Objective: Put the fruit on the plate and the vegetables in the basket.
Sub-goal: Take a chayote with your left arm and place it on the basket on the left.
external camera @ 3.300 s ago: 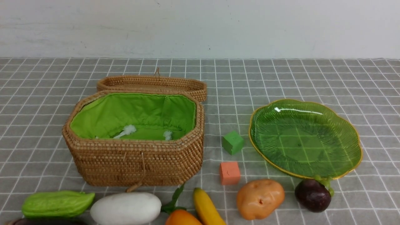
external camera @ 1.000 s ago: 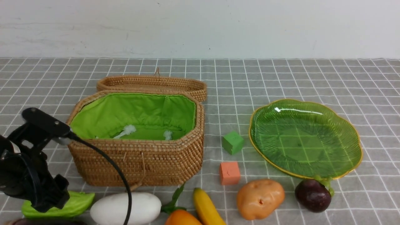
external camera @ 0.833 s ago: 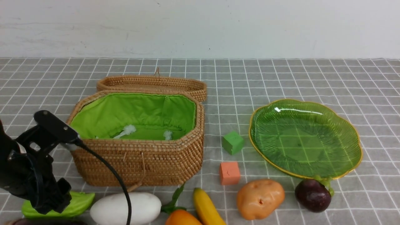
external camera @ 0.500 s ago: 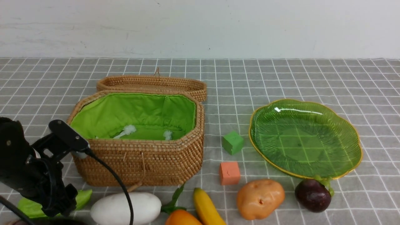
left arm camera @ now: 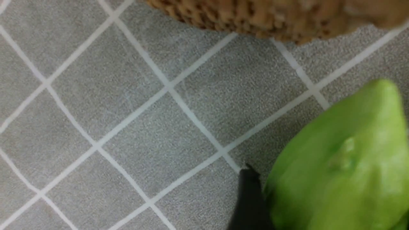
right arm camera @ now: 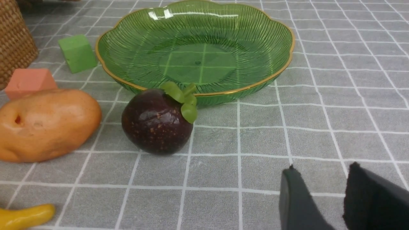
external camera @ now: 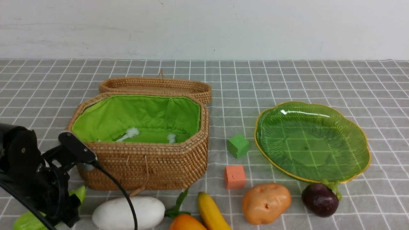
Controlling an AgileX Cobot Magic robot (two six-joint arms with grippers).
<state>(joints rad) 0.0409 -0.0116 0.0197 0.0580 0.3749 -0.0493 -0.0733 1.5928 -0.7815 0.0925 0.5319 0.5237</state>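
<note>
Item under handling: the light-green gourd [left arm camera: 338,166], lying on the checked cloth [left arm camera: 134,127] at the near left, just in front of the basket [external camera: 143,159] and beside the white radish [external camera: 127,212]. Judged as an imitation piece, it is probably light and stiff, with a smooth, glossy skin that may slip. Its ridges and tapered ends favour a hold across the thick middle, since a grip near a tip could let it pivot. The left gripper [external camera: 62,212] is low over the gourd. In the left wrist view one dark finger [left arm camera: 250,198] stands against the gourd's flank, touching or very nearly so. The opposite finger is out of frame and the gourd is blurred, so whether the jaws have clamped on it cannot be told. The basket is open, with nothing of the task inside. The right gripper [right arm camera: 322,179] has its fingers apart around nothing, low over the cloth, near the mangosteen [right arm camera: 156,123] but clear of it. The mangosteen rests against the rim of the plate [right arm camera: 223,92].
</note>
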